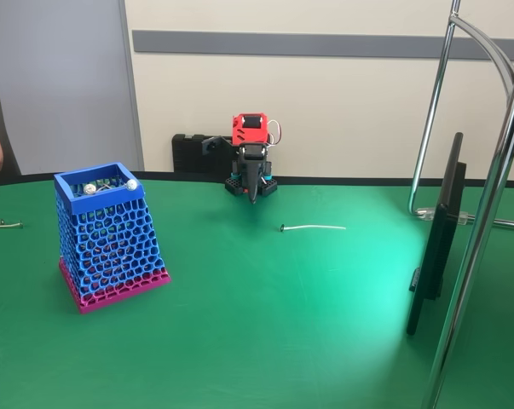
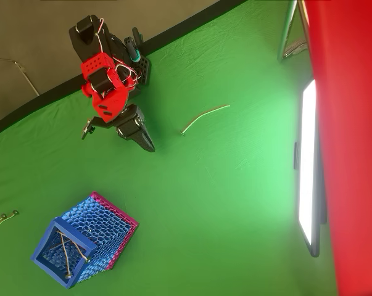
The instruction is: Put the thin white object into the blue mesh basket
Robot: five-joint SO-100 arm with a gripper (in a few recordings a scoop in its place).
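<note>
Arm: red and black, folded upright. Gripper: black fingers pressed together, pointing down, nothing between them.

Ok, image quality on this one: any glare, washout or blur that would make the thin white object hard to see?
Fixed view: a bright sheen on the green table right of centre; the thin white object stays crisp. Overhead view: paler table patch, the object reads yellowish but distinct; a blurred red mass covers the right edge.

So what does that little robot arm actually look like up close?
A small arm built from bright red and black blocky parts on a black base, with thin white and red wires looping round its upper section. Its gripper is black and tapers to a narrow pointed tip.
</note>
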